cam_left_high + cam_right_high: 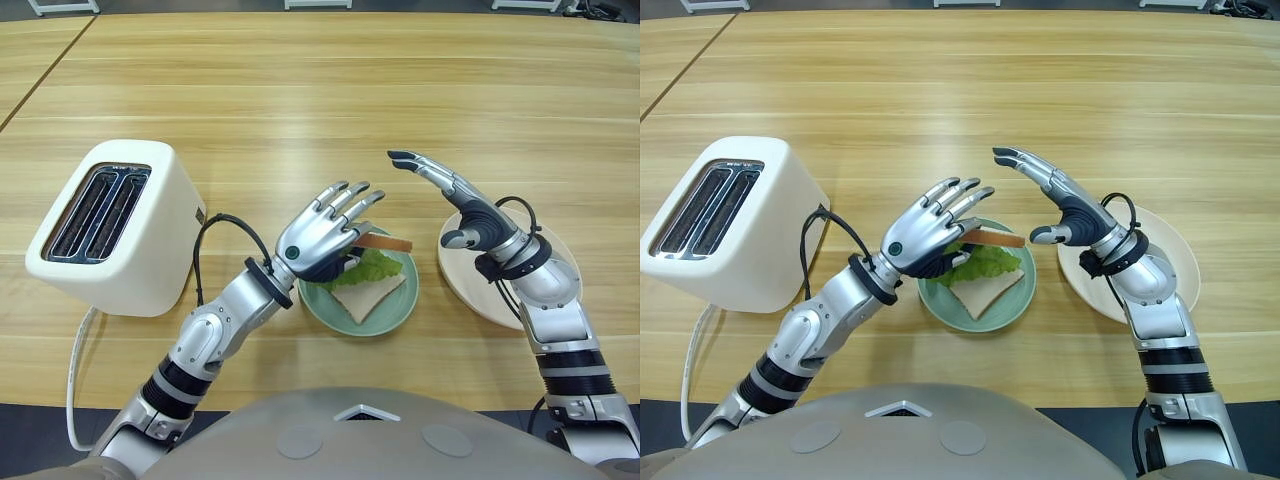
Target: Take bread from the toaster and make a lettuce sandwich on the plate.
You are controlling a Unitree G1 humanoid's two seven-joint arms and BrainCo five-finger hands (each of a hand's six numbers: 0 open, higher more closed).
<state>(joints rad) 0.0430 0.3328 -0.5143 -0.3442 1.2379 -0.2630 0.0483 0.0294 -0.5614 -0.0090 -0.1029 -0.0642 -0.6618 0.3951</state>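
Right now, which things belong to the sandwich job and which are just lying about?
Job: toaster, green plate, bread, lettuce, toast held in left robot hand.
Lying about: white plate, by the open right robot hand.

Tabletop [400,90] is light wood, clear grain, soft satin sheen. Toaster [150,260] looks like smooth cream plastic, pretty matt. Left hand [320,235] and right hand [450,195] have shiny silver shells with matt black bits. Green plate [403,305] looks glazed and glossy. Toast slice [392,243] has a dry browned crust, and the lettuce [375,268] is crinkly.
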